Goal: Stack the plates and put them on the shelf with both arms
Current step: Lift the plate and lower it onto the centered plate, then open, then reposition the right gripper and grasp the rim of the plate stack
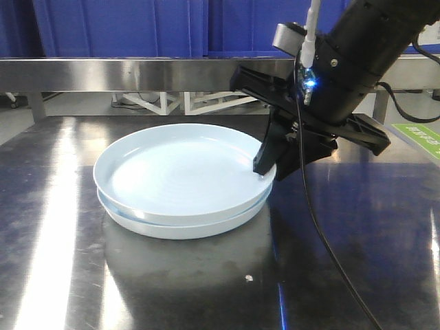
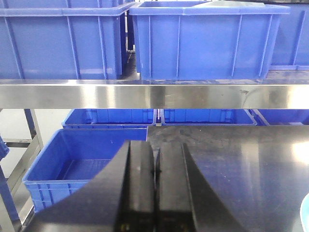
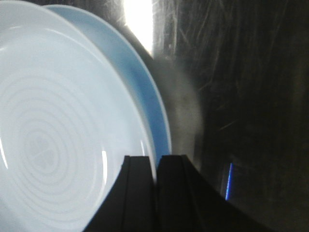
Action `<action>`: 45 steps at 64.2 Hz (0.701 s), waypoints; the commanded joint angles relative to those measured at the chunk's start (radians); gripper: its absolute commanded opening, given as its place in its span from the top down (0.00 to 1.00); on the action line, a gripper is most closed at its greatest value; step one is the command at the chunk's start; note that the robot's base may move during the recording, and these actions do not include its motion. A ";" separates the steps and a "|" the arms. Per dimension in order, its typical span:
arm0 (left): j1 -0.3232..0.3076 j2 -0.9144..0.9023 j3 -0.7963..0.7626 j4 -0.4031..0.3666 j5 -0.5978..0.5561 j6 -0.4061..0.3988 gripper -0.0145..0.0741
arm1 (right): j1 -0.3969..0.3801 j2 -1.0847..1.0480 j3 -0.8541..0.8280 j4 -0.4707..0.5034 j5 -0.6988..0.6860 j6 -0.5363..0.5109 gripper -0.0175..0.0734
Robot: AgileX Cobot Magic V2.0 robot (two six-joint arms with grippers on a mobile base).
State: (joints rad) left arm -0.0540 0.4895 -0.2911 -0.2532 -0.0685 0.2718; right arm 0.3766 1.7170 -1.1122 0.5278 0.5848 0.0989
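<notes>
Two pale bluish-white plates sit stacked on the steel table (image 1: 357, 261), the top plate (image 1: 179, 172) held tilted a little above the bottom plate (image 1: 185, 228). My right gripper (image 1: 267, 172) comes down from the right and is shut on the top plate's right rim. In the right wrist view the rim of the top plate (image 3: 58, 135) runs between the fingertips of the right gripper (image 3: 156, 162), with the lower plate (image 3: 147, 96) showing beyond. My left gripper (image 2: 155, 159) is shut and empty above the table, away from the stack. A sliver of plate (image 2: 306, 212) shows at that view's right edge.
A steel shelf rail (image 1: 137, 69) crosses behind the table, with blue bins (image 2: 203, 38) on top. Another blue bin (image 2: 72, 164) stands below, left of the table. A thin black cable (image 1: 323, 240) hangs from the right arm. A green sign (image 1: 419, 134) lies at far right.
</notes>
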 commanded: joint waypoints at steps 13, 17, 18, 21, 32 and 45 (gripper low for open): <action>0.002 0.001 -0.030 -0.006 -0.083 -0.009 0.74 | 0.000 -0.050 -0.030 0.026 -0.041 0.000 0.50; 0.002 0.001 -0.030 -0.006 -0.083 -0.009 0.74 | 0.000 -0.058 -0.030 0.026 -0.044 0.000 0.50; 0.002 0.001 -0.030 -0.006 -0.083 -0.009 0.74 | 0.000 -0.061 -0.030 0.026 -0.044 0.000 0.50; 0.002 0.001 -0.030 -0.006 -0.083 -0.009 0.74 | 0.000 -0.069 -0.030 0.026 -0.044 0.000 0.50; 0.002 0.001 -0.030 -0.006 -0.083 -0.009 0.74 | -0.001 -0.111 -0.030 0.010 -0.042 0.000 0.49; 0.002 0.001 -0.030 -0.006 -0.083 -0.009 0.74 | -0.001 -0.095 -0.027 -0.018 -0.027 0.000 0.49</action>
State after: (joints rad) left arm -0.0540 0.4895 -0.2911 -0.2532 -0.0685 0.2718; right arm 0.3766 1.6552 -1.1122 0.5085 0.5796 0.0989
